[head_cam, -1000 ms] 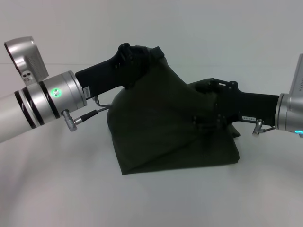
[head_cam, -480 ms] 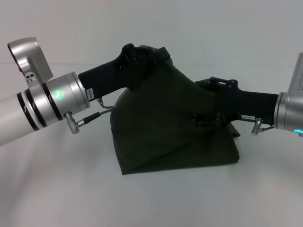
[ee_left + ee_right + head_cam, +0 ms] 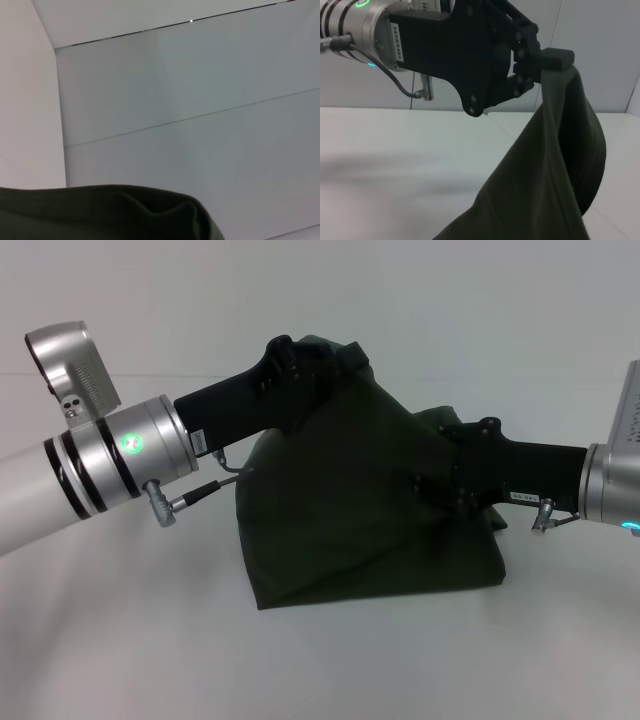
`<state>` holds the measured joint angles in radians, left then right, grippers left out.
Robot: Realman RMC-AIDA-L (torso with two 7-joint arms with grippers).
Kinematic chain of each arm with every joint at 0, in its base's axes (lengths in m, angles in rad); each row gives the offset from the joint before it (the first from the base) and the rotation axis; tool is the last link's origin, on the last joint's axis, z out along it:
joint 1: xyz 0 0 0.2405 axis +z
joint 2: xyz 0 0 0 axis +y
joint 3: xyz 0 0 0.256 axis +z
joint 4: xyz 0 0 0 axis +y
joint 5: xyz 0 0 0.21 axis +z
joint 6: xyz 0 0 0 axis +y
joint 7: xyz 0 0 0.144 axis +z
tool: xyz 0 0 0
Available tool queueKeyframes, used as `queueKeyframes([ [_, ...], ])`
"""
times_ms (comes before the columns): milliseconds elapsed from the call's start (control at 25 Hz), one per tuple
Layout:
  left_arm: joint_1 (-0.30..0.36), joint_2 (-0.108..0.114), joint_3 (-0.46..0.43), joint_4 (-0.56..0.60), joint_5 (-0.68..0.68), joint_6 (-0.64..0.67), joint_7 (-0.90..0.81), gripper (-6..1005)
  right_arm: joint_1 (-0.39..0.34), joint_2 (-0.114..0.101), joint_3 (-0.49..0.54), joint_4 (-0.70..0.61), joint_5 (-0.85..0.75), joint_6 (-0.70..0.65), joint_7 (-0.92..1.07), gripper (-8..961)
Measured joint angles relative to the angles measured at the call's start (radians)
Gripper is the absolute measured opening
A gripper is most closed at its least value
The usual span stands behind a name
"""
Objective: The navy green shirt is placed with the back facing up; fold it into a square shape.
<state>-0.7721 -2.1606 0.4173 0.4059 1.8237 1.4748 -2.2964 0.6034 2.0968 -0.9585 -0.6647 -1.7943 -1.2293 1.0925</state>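
Left end effector (image 3: 335, 360) grasps the shirt (image 3: 350, 520), lifting it off the desk (image 3: 130, 640), while right end effector is closing on it

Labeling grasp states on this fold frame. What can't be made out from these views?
- Right claw: head view, fingertips buried in the navy green shirt, so the grip can't be confirmed. Its own wrist view doesn't show them.
- Left claw: right wrist view shows it pinching the shirt's edge; in the head view a fingertip shows at the cloth's top edge.
- Shirt front: faces away in every view.
- Left wrist view: only a strip of shirt, cut off by the frame edge.
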Motion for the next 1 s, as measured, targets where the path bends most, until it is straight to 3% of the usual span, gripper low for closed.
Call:
queueKeyframes([
  [280, -0.001, -0.001, 0.003, -0.005, 0.0, 0.001, 0.011, 21, -0.006, 0.0, 0.009, -0.006, 0.0, -0.006, 0.09, 429],
  [680, -0.001, -0.004, 0.003, -0.009, 0.0, -0.001, 0.016, 26, -0.026, 0.0, 0.011, -0.008, 0.006, -0.028, 0.097, 21],
  [1000, -0.031, -0.008, -0.001, -0.065, -0.006, -0.041, 0.065, 30, -0.071, -0.005, 0.014, -0.009, 0.079, -0.078, 0.096, 23],
])
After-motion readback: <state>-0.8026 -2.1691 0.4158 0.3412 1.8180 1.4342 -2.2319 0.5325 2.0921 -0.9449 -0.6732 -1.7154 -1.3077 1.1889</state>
